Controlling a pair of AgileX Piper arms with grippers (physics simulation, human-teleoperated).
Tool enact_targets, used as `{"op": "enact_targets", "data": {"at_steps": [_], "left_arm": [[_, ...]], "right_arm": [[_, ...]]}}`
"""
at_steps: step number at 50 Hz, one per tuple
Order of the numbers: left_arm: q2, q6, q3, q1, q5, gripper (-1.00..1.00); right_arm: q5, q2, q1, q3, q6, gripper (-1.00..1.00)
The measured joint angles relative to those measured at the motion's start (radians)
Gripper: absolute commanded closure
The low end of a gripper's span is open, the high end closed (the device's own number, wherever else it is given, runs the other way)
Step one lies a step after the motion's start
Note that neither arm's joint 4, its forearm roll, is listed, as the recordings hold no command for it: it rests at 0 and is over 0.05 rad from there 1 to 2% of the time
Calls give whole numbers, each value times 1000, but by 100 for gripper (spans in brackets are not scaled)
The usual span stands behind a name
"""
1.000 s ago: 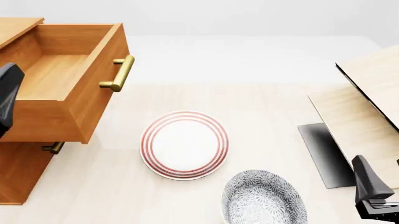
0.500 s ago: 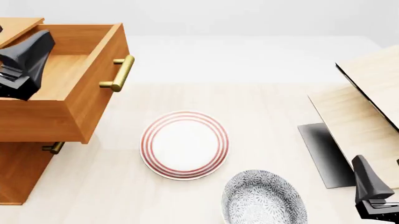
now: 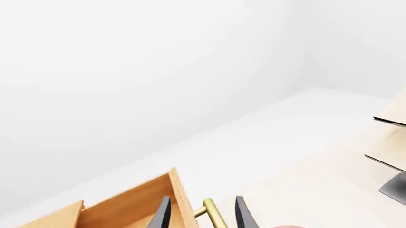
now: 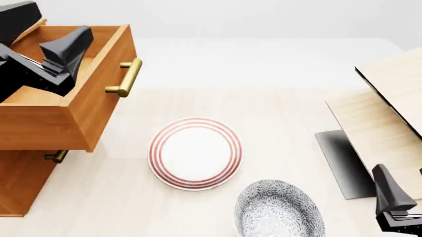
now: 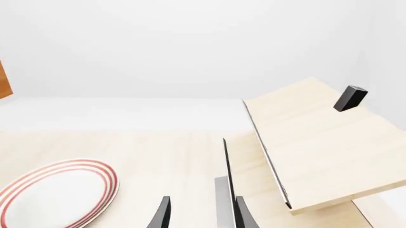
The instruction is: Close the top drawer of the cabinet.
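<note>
2 drawers: only the top drawer (image 4: 69, 84) stands pulled out of the cabinet (image 4: 20, 182), at the table's left.
Left gripper (image 4: 66, 42): fingers spread, hanging over the drawer's open box, both tips short of the front panel.
Likely reason: on its way out past the front, to shove it inward.
Right gripper (image 5: 199, 213): spread, idle beside the wooden rack.
</note>
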Motion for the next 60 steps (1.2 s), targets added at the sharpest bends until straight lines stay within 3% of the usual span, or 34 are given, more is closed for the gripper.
{"op": "enact_targets", "data": {"at_steps": [29,48,60], "left_arm": [[159,76,-36,-198,-96,-100],[262,58,-115,-294,-65,-100],[345,9,-186,-331,-16,-100]], "right_arm": [[0,0,0,0,0,-100],[0,0,0,0,0,-100],[0,0,0,0,0,-100]]}}
